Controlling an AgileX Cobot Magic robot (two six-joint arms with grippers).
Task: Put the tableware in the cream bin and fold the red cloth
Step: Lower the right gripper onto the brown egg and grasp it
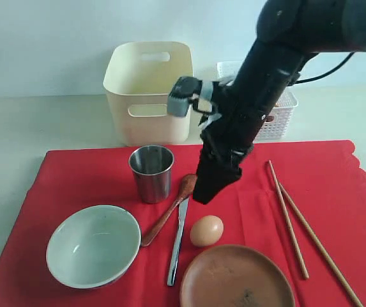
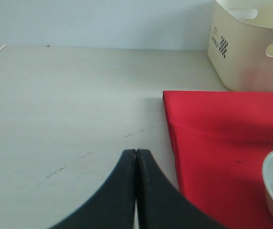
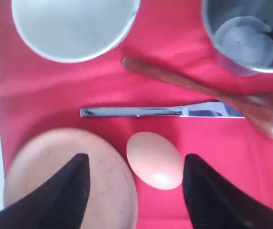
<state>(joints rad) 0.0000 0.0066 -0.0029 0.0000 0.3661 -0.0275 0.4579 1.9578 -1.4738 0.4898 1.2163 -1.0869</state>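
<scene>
Nearest, at front edge of large bright red cloth [image 1: 336, 179], spread flat: round brown plate [image 1: 237, 278], with pale green-white bowl [image 1: 93, 246] off to its left. Between those two, silver table knife [image 1: 177, 240] lying lengthwise, pale egg [image 1: 206, 230] just beside blade and plate rim. Brown wooden spoon [image 1: 167, 214] angled alongside knife, head end near upright steel cup [image 1: 151, 173]. Pair of long wooden chopsticks [image 1: 297, 217] on cloth's right side, slightly splayed. Right arm [image 1: 253, 96] angled down over egg, right jaws spread wide, gripping nothing, egg framed between them in wrist view. Left jaws pressed together, nothing held, over bare counter [image 2: 55, 119] off cloth's corner. Farthest back: tall cream plastic bin [image 1: 147, 96] on counter just behind cloth, and white lattice basket [image 1: 278, 121] beside it, partly hidden by arm.
</scene>
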